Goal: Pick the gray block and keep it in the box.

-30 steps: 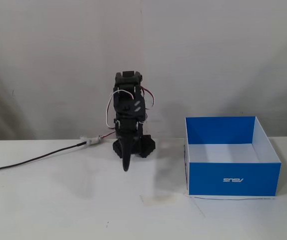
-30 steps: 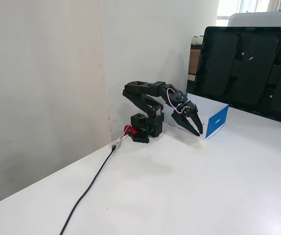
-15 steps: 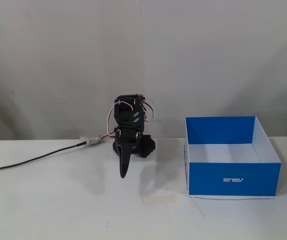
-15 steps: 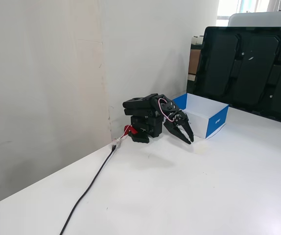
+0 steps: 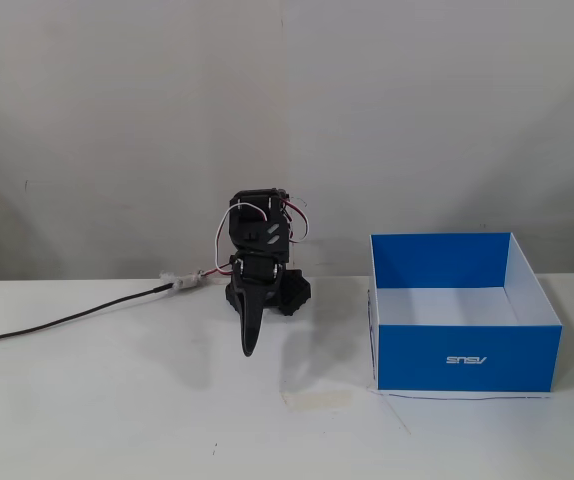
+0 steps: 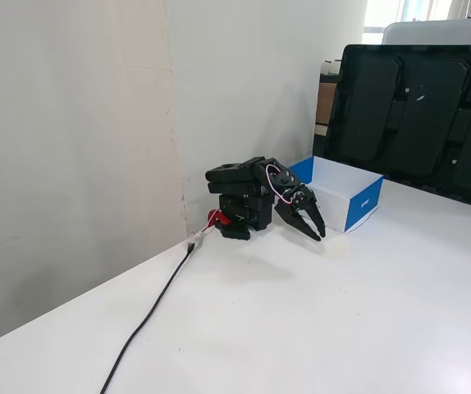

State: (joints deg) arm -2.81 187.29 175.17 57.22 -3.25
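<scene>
The gray block cannot be seen in either fixed view. The blue box (image 5: 464, 357) sits open on the white desk (image 5: 117, 420), toward the back edge at the right of one fixed view; its white inside (image 6: 344, 182) shows nothing in it, though part of the floor is hidden. Left of the box, the black arm (image 5: 260, 262) is folded low by the wall. Its fingers (image 6: 313, 227) point down above the desk, slightly parted, holding nothing. A black cable (image 6: 149, 316) trails away across the desk.
</scene>
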